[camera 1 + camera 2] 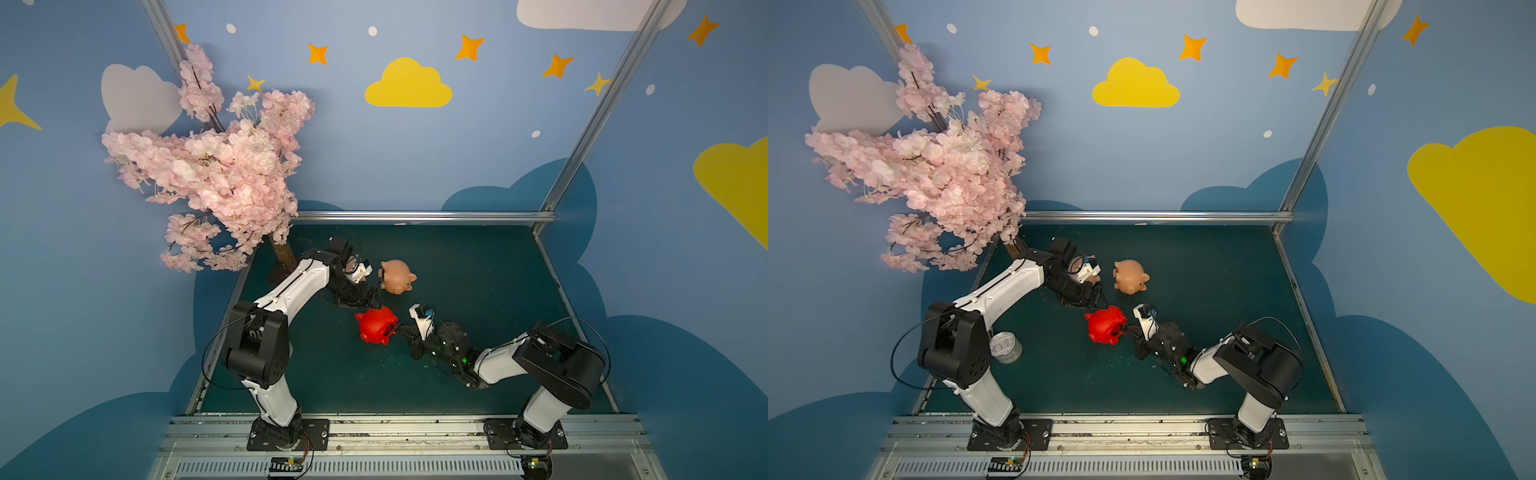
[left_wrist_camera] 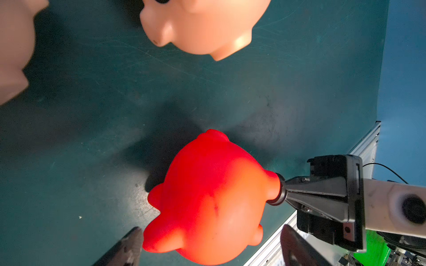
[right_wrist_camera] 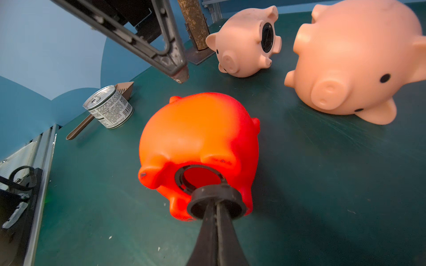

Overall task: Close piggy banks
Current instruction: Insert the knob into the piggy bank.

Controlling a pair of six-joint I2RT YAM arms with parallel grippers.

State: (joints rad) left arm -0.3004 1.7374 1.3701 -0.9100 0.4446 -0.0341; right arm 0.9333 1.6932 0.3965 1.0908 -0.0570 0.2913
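With plug [image 3: 235, 202] pinched tight in right claw [image 3: 216, 205], square to red pig's [image 3: 196, 133] hole [image 3: 198, 177]; steady using spread, empty left claw [image 2: 211, 232].

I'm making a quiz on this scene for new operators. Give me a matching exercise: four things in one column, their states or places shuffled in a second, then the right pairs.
1. red piggy bank
2. peach piggy bank nearest the tree trunk
3. black plug
4. tin can

A. next to a brown scoop
B. belly hole open
C. belly hole already plugged
D. pinched in the right end effector

Pairs: 1-B, 2-C, 3-D, 4-A.
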